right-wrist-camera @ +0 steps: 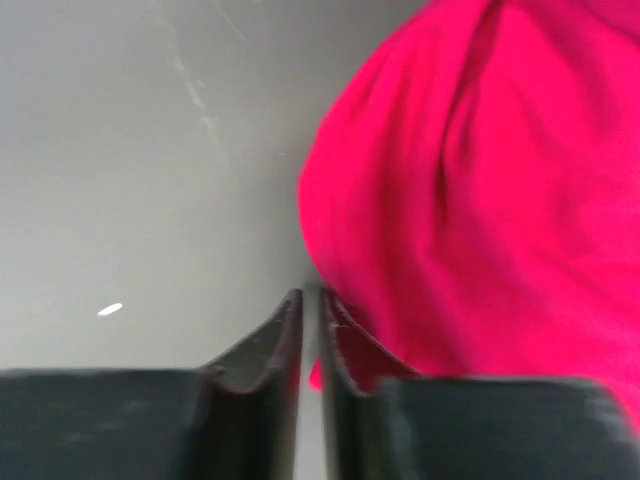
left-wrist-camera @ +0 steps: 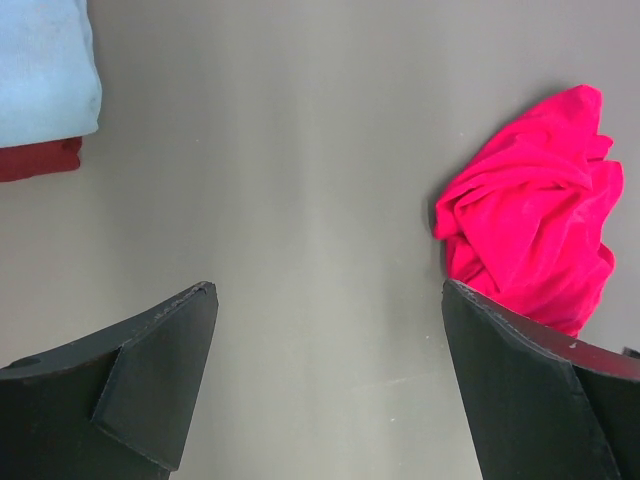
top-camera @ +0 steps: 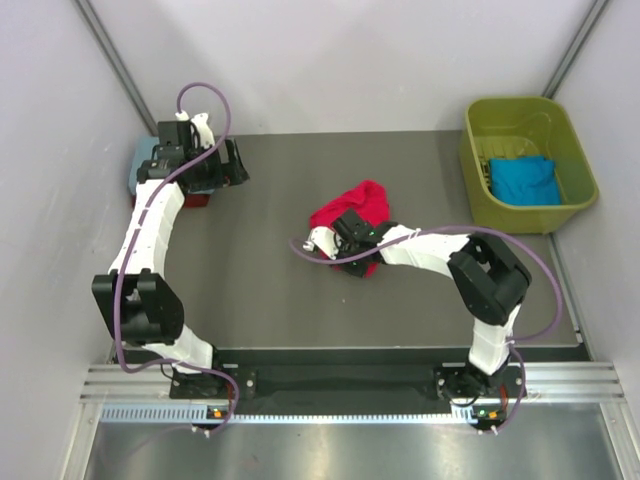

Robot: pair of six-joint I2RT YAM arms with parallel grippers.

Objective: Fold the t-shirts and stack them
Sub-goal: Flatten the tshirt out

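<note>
The bright red t-shirt (top-camera: 358, 204) lies crumpled at the table's middle; it also shows in the left wrist view (left-wrist-camera: 535, 210) and fills the right of the right wrist view (right-wrist-camera: 480, 180). My right gripper (top-camera: 345, 236) (right-wrist-camera: 311, 293) is down at the shirt's near-left edge. Its jaws are pressed almost together, with a bit of red cloth in the slit. My left gripper (top-camera: 235, 165) (left-wrist-camera: 325, 290) hangs wide open over bare table at the back left, holding nothing. Beside it a dusty blue-grey t-shirt (top-camera: 143, 163) (left-wrist-camera: 45, 70) lies folded on a dark red t-shirt (top-camera: 196, 200) (left-wrist-camera: 40, 158).
An olive-green tub (top-camera: 478, 170) stands at the back right with a bright blue t-shirt (top-camera: 525, 180) inside. Walls close the table in on the left, back and right.
</note>
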